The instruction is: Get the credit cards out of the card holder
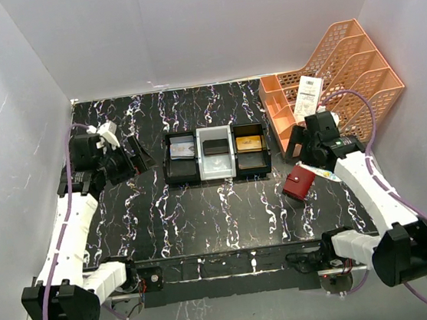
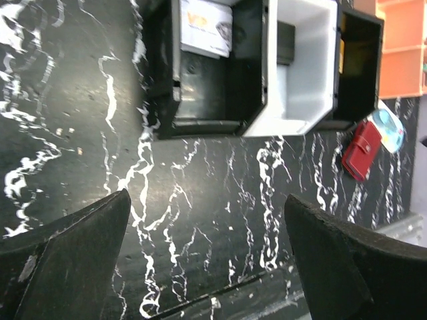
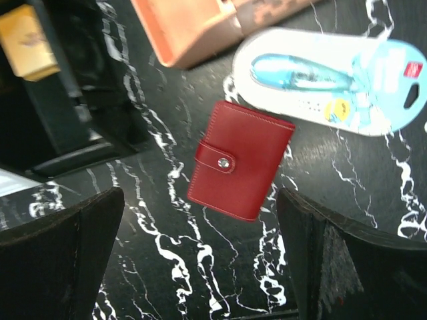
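Observation:
The dark-red card holder (image 1: 299, 183) lies closed on the black marbled table at the right, its snap tab fastened; it also shows in the right wrist view (image 3: 240, 160) and small in the left wrist view (image 2: 361, 151). No cards show in it. My right gripper (image 3: 200, 260) hangs open just above and near it, empty. My left gripper (image 2: 207, 260) is open and empty over the table's left side, short of the tray. A silvery card (image 1: 181, 152) lies in the tray's left compartment (image 2: 207, 27), an orange-gold card (image 1: 249, 143) in its right compartment (image 3: 27, 40).
The black-and-white three-compartment tray (image 1: 219, 173) stands mid-table, a dark item in its middle cell. An orange mesh file rack (image 1: 342, 68) stands at the back right. A blister-packed blue item (image 3: 333, 80) lies right beside the card holder. White walls enclose the table.

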### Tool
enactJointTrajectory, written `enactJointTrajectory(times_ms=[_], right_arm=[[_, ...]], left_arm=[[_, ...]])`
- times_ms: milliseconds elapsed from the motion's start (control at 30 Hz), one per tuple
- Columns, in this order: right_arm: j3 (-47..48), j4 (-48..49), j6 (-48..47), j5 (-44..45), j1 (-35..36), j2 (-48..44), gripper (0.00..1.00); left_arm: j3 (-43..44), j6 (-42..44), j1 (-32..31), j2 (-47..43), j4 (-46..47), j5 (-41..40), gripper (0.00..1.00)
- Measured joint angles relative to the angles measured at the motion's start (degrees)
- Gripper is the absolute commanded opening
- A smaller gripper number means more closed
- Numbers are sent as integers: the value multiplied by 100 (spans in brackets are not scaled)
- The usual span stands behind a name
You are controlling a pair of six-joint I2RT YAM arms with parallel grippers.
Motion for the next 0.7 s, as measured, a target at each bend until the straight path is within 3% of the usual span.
enactJointTrajectory(times_ms=[333, 700], right_arm=[[-496, 184, 570, 46, -216, 894, 95], [-1021, 769, 817, 142, -234, 1609, 86]], left_arm=[[-540, -42, 15, -483, 83, 1078, 99], [-595, -42, 46, -584, 87, 1464, 99]])
